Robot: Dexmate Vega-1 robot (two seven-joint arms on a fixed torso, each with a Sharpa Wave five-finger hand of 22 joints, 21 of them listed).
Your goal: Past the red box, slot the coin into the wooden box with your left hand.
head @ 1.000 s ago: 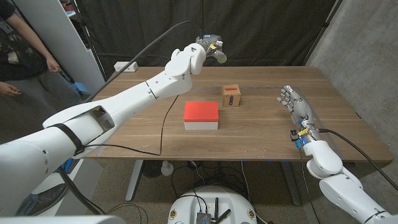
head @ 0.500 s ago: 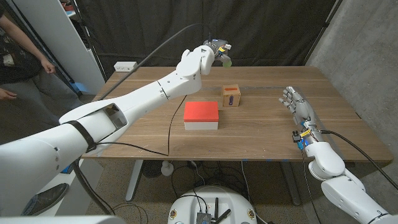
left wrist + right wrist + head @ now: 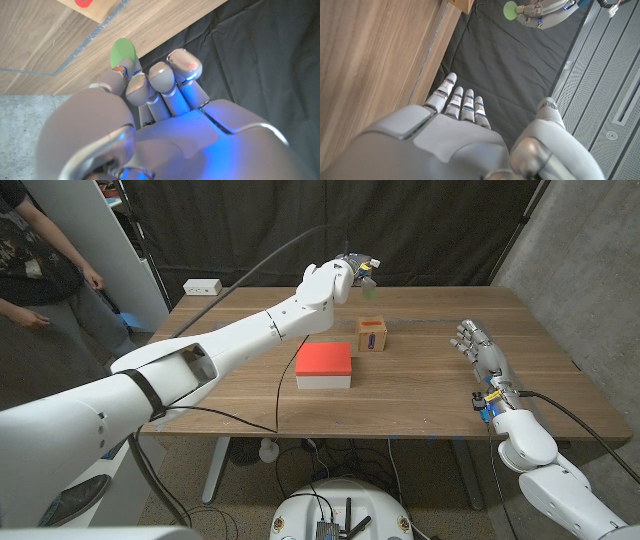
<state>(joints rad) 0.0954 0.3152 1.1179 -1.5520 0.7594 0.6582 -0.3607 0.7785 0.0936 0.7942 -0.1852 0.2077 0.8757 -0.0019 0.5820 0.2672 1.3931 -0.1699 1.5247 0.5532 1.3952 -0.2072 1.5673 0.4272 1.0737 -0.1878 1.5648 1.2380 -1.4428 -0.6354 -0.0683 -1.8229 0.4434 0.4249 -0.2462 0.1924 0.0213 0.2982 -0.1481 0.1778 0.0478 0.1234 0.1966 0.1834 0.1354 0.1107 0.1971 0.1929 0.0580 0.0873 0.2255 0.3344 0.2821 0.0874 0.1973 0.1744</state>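
My left hand [image 3: 350, 272] is raised above the far part of the table, past the red box [image 3: 323, 365], and pinches a green coin [image 3: 370, 285] at its fingertips. In the left wrist view the green coin [image 3: 122, 53] sticks out beyond my left hand [image 3: 145, 95], above the table surface. The small wooden box [image 3: 372, 334], with a slot on its front face, stands just right of the red box and slightly below the coin in the head view. My right hand [image 3: 478, 350] stays near the table's right side, fingers extended and empty. The right wrist view also catches the coin [image 3: 510, 9].
A white power strip [image 3: 202, 286] lies at the table's far left corner. A person [image 3: 35, 270] stands left of the table beside a white panel. A black cable runs from my left arm across the table [image 3: 430, 395]. Dark curtain hangs behind.
My left hand has carried the coin to the right and slightly down, closer to the spot above the wooden box. The right hand has stayed still.
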